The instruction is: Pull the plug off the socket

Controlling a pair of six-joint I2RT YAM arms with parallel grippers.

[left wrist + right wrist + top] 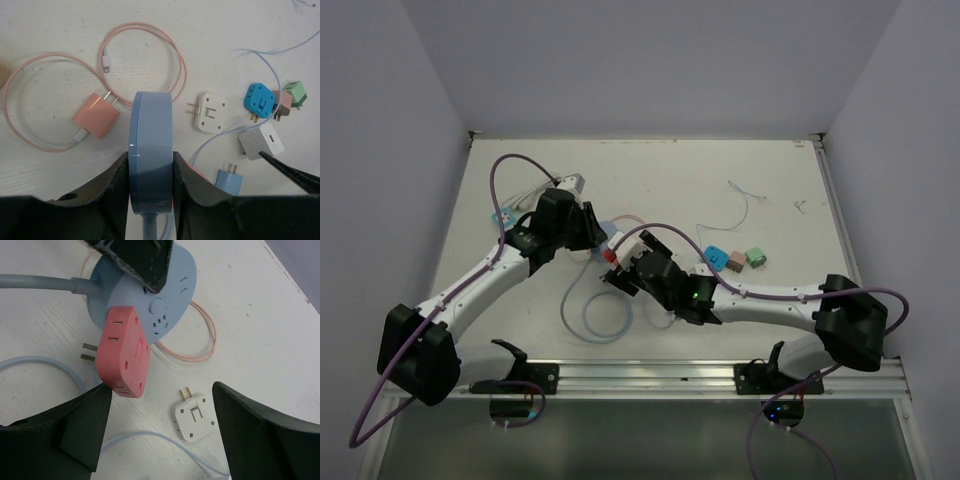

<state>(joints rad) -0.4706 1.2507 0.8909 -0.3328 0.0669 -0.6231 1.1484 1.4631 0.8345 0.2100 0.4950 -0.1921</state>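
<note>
Right, my left gripper (150,159) is clenched on the rim of the blue socket (150,125), holding it on edge. My right gripper (161,390) hangs spread wide. The red plug (125,352) looks seated in the socket's face, just ahead of my left finger and off-centre. If I close here I'd likely pinch one corner, and the plug could twist or slip. The white adapter (195,416) between my fingers and the pale cable (45,362) beside the left one lie on the table well below, out of the way. There's bare table beyond the right finger.
</note>
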